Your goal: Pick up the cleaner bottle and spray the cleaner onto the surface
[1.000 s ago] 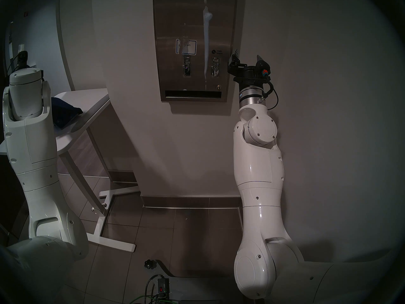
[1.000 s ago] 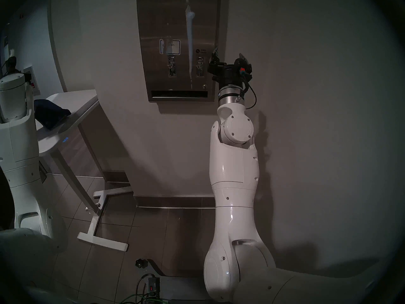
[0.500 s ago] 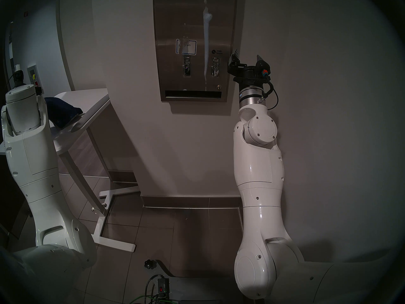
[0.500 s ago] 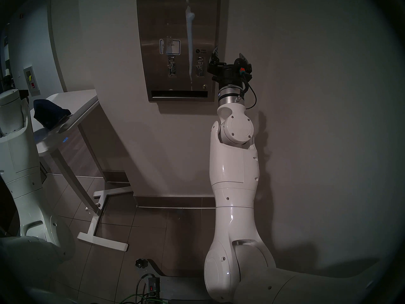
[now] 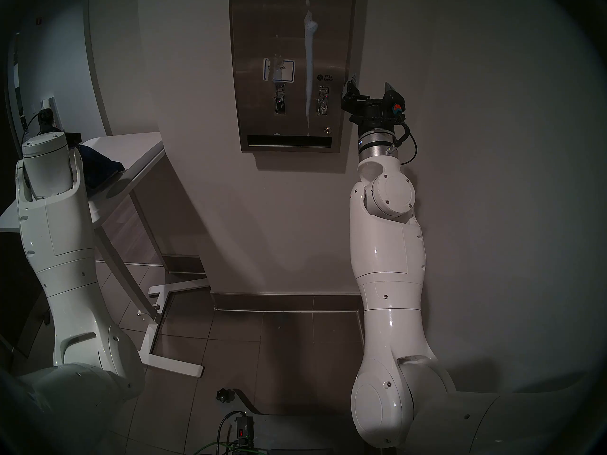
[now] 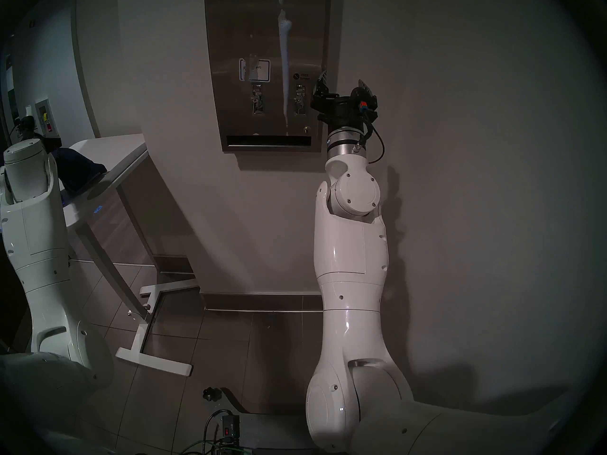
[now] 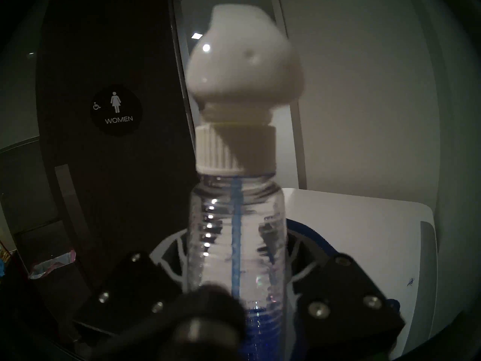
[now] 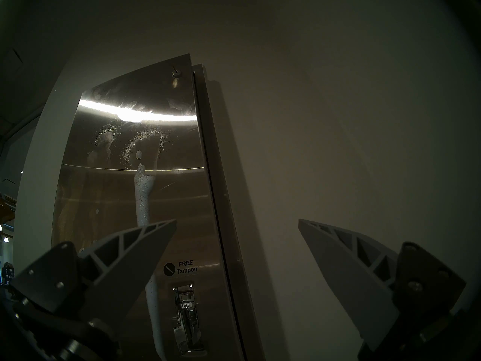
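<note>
Two grippers: left gripper [image 7: 235, 298] clamped on upright cleaner bottle [image 7: 235, 235] at frame centre w/ white table [image 7: 364, 235] lower right behind, right gripper [image 8: 236, 238] spread wide & empty, nearer the steel dispenser panel [image 5: 292, 67] top centre, foam streak [image 5: 308, 67] down it.

Bare wall lies open right of the tall brushed-steel dispenser panel [image 5: 292, 67], where the spread right gripper [image 5: 371, 86] hangs; the white desk [image 5: 138, 149] crowds the left.

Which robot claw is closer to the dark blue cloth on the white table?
Left. The left claw, shut on the clear spray bottle, is right above the dark blue cloth. The open right claw is far off, beside the steel wall dispenser.
</note>
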`<state>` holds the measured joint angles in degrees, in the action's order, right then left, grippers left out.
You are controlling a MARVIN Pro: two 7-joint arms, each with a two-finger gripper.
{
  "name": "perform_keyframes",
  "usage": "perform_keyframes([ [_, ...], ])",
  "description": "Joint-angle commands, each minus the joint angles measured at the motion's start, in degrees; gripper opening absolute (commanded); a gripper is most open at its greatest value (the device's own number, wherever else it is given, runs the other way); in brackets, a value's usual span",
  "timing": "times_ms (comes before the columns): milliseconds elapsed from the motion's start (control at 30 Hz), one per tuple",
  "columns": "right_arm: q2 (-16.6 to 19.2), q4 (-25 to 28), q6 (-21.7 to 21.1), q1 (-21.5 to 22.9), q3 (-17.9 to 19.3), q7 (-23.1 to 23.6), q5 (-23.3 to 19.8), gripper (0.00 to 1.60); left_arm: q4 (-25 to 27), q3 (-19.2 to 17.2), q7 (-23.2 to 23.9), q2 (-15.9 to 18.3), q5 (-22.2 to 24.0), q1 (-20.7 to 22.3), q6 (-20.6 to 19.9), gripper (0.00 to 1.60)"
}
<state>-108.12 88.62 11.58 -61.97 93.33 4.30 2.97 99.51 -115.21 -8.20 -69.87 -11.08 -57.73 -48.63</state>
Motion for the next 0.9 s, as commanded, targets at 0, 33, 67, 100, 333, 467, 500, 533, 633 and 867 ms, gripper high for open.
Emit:
perform_keyframes([
  [0,-0.13,1.86,0.6,1.69,-0.55,0.0,-0.08,1.6,-0.79,0.38,-0.28,2.39,-0.13,4.34,2.96,1.6],
  [33,0.01,1.81,0.6,1.73,-0.63,-0.04,-0.16,1.6,-1.19,0.44,-0.5,2.47,-0.18,4.63,3.17,1.6],
  [67,0.01,1.81,0.6,1.73,-0.64,-0.04,-0.16,1.6,-1.55,0.47,-0.55,2.61,-0.15,4.87,3.33,1.6],
  [100,-0.18,1.87,0.6,1.67,-0.53,0.02,-0.06,1.6,-1.83,0.49,-0.64,2.7,-0.16,5.08,3.43,1.6],
  [333,-0.15,1.81,0.59,1.69,-0.52,0.03,-0.07,1.6,-2.88,0.87,-1.4,4.16,-0.45,7.29,4.27,1.6],
  [467,-0.23,1.8,0.59,1.67,-0.46,0.06,-0.04,1.6,-3.03,1.23,-1.78,5.14,-0.63,9.02,4.68,1.6],
  [500,-0.15,1.76,0.59,1.7,-0.5,0.04,-0.07,1.6,-3.08,1.37,-1.92,5.35,-0.65,9.64,4.8,1.6],
  [533,-0.1,1.74,0.59,1.72,-0.53,0.04,-0.09,1.6,-3.29,1.41,-1.94,5.57,-0.64,10.02,4.95,1.6],
  [633,-0.18,1.75,0.58,1.69,-0.48,0.06,-0.06,1.6,-3.13,1.95,-1.9,6.34,-0.46,11.3,5.47,1.6],
  [867,-0.26,1.75,0.58,1.66,-0.43,0.08,-0.03,1.6,-2.46,4.12,-1.56,8.01,0.55,13.73,7.01,1.6],
])
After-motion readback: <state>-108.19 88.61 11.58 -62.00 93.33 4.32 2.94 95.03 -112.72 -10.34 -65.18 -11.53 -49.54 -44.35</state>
